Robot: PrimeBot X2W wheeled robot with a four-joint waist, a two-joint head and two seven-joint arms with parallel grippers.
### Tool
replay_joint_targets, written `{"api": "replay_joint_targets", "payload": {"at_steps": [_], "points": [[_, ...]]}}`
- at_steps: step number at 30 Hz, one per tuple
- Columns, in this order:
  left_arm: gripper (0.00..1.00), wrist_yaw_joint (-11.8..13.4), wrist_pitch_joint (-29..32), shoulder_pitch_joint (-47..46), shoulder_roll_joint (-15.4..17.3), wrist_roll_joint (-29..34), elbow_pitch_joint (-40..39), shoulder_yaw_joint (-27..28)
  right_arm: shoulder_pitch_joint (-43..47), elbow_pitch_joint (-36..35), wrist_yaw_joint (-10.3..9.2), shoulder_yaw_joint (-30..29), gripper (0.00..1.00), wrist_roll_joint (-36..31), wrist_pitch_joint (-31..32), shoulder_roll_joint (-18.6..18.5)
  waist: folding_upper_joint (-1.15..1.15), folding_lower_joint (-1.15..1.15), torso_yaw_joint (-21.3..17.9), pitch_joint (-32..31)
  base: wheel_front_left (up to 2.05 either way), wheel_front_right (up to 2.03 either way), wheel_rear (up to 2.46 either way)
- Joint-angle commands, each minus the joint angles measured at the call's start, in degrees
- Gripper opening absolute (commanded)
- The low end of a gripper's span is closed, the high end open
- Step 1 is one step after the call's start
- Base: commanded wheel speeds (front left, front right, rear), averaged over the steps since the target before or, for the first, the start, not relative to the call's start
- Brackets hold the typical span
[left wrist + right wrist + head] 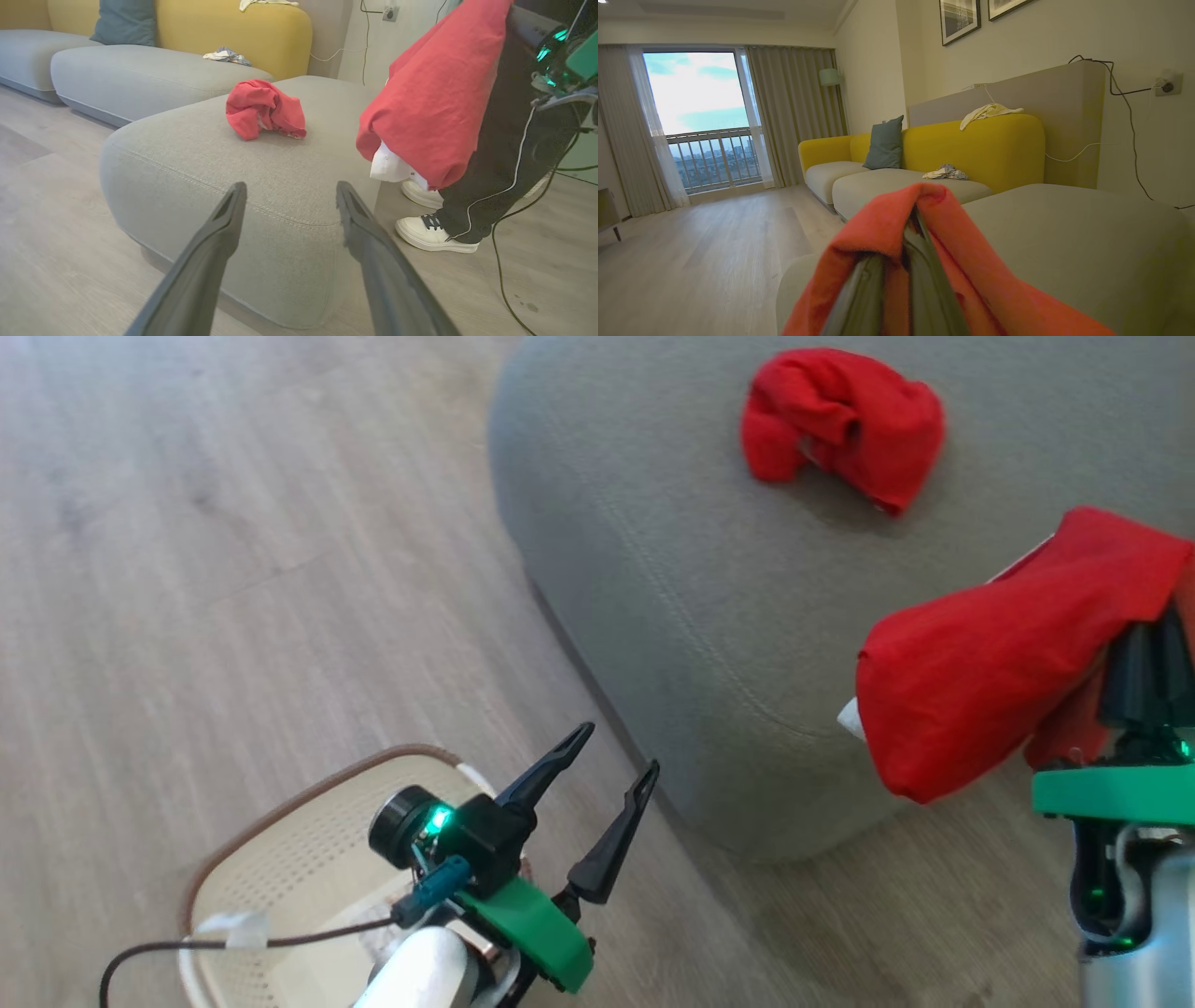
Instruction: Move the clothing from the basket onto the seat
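One crumpled red garment (843, 422) (264, 109) lies on the grey seat (672, 569) (261, 186) (1073, 242). A second red garment (1004, 649) (434, 93) (896, 238) with white trim hangs over the seat's near corner, and my right gripper (903, 233) is shut on it, the cloth draped over its fingers. My left gripper (618, 754) (289, 191) stands open with nothing in it, above the cream basket (280, 859) and pointing toward the seat. The part of the basket's inside that I can see holds no red cloth; my left arm hides the rest.
A person in dark trousers and white shoes (437, 233) stands by the seat's right side, with cables (514, 177) trailing to the floor. Behind are a yellow-backed sofa (971, 144) with a teal cushion (885, 142) and small cloths. Wood floor (233, 569) lies to the left.
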Motion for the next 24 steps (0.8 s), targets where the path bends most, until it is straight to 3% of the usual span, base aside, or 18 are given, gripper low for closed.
{"api": "replay_joint_targets", "payload": {"at_steps": [1,10,24], "points": [[1.0,-0.1,-0.3,-2.8,0.1,0.2,-2.5,1.6,-0.5,-2.8,-0.01,0.4,0.0,-0.3,-0.4,-0.3,0.0,0.0,-2.2,0.7,0.0,0.0,0.0],[1.0,-0.1,-0.3,-4.8,0.1,-0.3,-3.2,-2.2,2.3,-5.7,-0.01,-3.8,0.0,0.4,-0.4,-0.3,0.0,0.0,-3.3,1.9,0.0,0.0,0.0],[1.0,-0.1,-0.3,-6.0,0.5,-1.3,-2.6,-3.1,2.5,-6.8,-0.01,-5.9,0.0,0.3,-0.4,-0.3,0.0,0.0,-3.3,2.3,0.0,0.0,0.0]]}}
